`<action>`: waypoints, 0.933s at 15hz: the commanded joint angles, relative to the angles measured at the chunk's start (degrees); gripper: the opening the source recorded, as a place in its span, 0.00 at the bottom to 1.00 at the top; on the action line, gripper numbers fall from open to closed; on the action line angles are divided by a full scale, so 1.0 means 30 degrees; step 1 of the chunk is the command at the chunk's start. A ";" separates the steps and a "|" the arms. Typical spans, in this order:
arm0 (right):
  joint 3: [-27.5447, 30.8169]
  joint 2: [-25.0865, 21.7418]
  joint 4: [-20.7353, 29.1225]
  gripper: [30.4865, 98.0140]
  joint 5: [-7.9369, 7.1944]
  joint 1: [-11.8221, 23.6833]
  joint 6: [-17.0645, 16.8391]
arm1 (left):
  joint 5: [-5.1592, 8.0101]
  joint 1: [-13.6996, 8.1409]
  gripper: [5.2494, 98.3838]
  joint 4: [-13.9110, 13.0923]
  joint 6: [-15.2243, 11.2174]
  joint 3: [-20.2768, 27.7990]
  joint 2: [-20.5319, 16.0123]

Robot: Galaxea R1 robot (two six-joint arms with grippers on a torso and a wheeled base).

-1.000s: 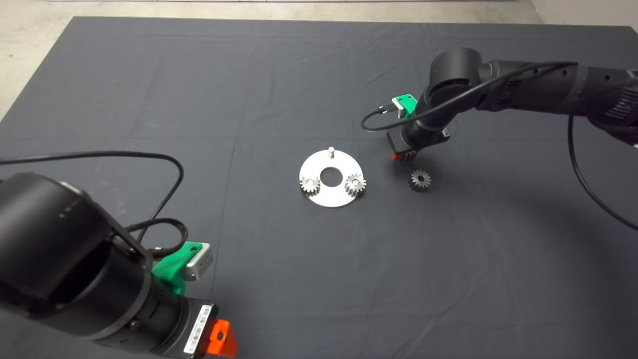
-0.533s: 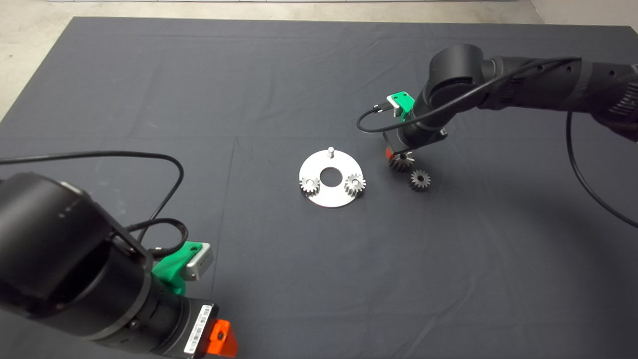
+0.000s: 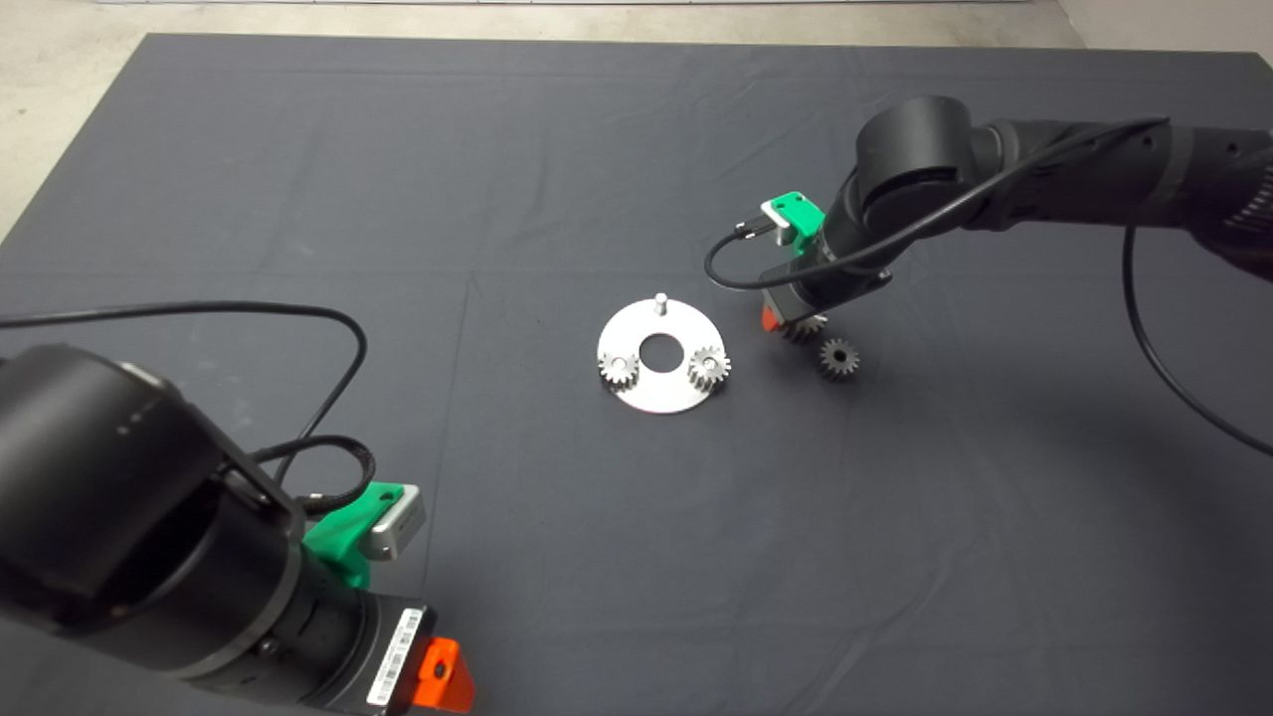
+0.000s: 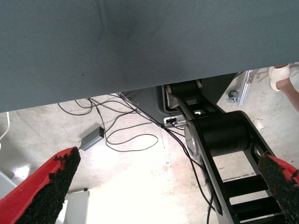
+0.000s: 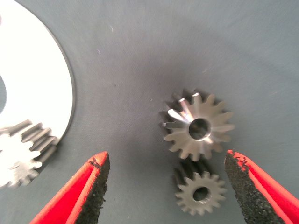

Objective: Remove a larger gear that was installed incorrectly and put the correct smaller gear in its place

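Note:
The larger gear (image 5: pixel 198 128), shiny with long pointed teeth, lies on the mat next to the smaller gear (image 5: pixel 201 192). In the head view the larger gear (image 3: pixel 804 327) is partly hidden under my right gripper (image 3: pixel 789 323), and the smaller gear (image 3: pixel 838 358) lies just right of it. My right gripper (image 5: pixel 166 157) is open above both gears and holds nothing. The round steel plate (image 3: pixel 656 393) carries two small gears (image 3: pixel 618 369) (image 3: pixel 708 368) and a bare peg (image 3: pixel 659 301). My left gripper (image 3: pixel 438 676) is parked at the lower left, open.
The plate's rim (image 5: pixel 46 84) and one mounted gear (image 5: pixel 21 156) show beside the right gripper's fingers (image 5: pixel 88 191). The left wrist view shows the mat's edge, floor cables, a robot base and a person's shoe (image 4: pixel 282 77).
My right wrist has turned and shifted a little over the larger gear, which came partly into view beneath the fingers. The smaller gear, the plate and the left arm have not moved.

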 commanded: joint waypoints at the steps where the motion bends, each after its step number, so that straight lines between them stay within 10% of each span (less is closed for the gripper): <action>1: 0.0928 -0.2199 0.2725 0.53 -0.1821 0.0747 -0.0038 | -0.0008 -0.0092 1.00 -0.0373 -0.0085 0.0328 0.0030; 14: 0.3227 -0.3945 0.7158 0.70 -0.2290 0.2358 -0.0536 | 0.0022 0.0058 1.00 -0.0373 -0.0348 0.0328 0.1261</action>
